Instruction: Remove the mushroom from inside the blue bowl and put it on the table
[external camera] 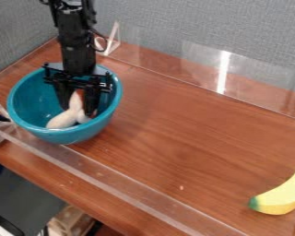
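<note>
Camera view: the black robot gripper [84, 94] was positioned fingers-down inside the round, deep teal-blue plastic bowl [33, 100], below the level of its rim. The black arm [74, 32] extended upward from the gripper to the top edge of the view.

The small toy mushroom [65, 117], with a thick cream-white stem and a reddish-brown cap, lay inside the bowl. The stem extended from beneath the gripper toward the near side of the bowl, its thick end resting low in the interior. The upper part of the mushroom was located at the gripper fingers and was largely hidden by them. Whether the fingers were clenched on the mushroom or stood apart around it could not be determined, as the dark finger parts overlapped in this view.

The bowl stood upright at the left end of the reddish-brown wood-grain table [181, 124]. A low, clear acrylic wall [128, 190] ran along the near edge of the tabletop, and a further clear panel [242, 81] ran along the far side. A yellow toy banana [280, 192] with green at its tip lay at the right side of the tabletop, well apart from the bowl and the gripper.
</note>
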You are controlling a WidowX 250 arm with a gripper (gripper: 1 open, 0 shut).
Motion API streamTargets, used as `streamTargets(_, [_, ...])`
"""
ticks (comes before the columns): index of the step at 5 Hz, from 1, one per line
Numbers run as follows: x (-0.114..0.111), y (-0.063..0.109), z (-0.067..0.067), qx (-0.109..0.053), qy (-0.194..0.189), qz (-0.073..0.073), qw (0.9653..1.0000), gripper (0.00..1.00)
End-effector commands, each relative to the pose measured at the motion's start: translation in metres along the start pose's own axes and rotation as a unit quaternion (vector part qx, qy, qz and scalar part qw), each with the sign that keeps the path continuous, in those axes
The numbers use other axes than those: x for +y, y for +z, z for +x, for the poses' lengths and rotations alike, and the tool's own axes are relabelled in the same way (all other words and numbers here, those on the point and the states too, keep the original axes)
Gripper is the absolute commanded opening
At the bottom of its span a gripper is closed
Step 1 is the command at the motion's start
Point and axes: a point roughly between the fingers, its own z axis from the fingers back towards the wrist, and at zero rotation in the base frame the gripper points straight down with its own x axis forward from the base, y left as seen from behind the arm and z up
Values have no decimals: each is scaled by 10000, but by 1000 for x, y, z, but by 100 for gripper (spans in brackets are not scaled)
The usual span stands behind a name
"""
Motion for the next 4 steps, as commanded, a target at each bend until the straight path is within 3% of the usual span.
streamTargets(1, [-4,19,5,-223,-88,74,9997,0])
streamTargets(4, [-10,41,-1,-229,-134,162,9995,0])
